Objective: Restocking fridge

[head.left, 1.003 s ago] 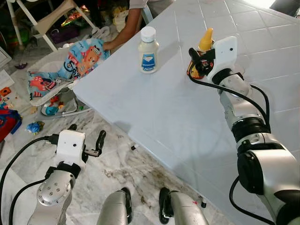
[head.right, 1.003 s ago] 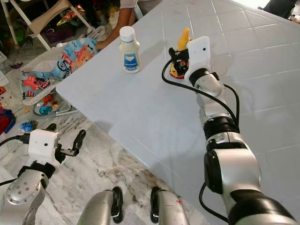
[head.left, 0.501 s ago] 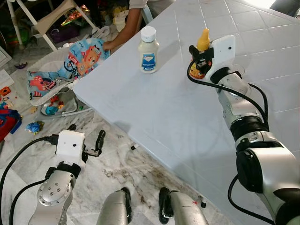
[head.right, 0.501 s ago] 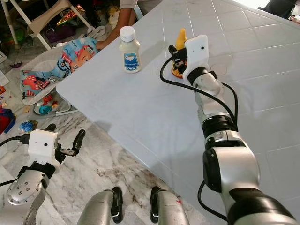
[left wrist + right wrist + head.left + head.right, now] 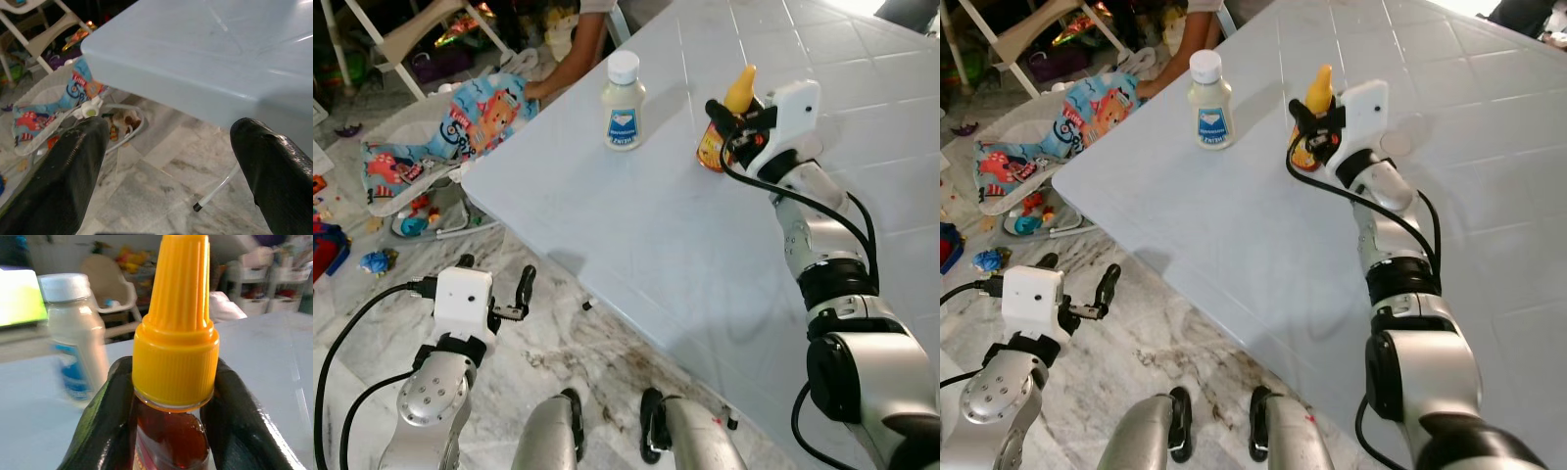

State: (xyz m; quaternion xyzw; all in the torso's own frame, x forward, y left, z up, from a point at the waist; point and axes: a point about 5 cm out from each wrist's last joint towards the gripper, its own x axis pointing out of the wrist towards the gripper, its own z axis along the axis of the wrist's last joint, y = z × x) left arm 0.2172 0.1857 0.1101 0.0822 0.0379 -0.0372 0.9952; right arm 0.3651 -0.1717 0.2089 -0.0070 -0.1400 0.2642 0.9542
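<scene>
The right gripper (image 5: 168,431) pinches a sauce bottle (image 5: 715,144), dark amber with a ribbed yellow cap (image 5: 176,338), on the far table (image 5: 636,225). The left gripper (image 5: 168,161) hangs spread just off the table's edge.

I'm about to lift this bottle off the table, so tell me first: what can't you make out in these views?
- Yellow-capped bottle: its label, head views too small, right gripper fingers cover it in the wrist view.
- White-capped bottle: label text too small in head views, blurred in the right wrist view.
- Person's arm: cut off by the top edge.
- Fridge: no view tells where it stands.
</scene>
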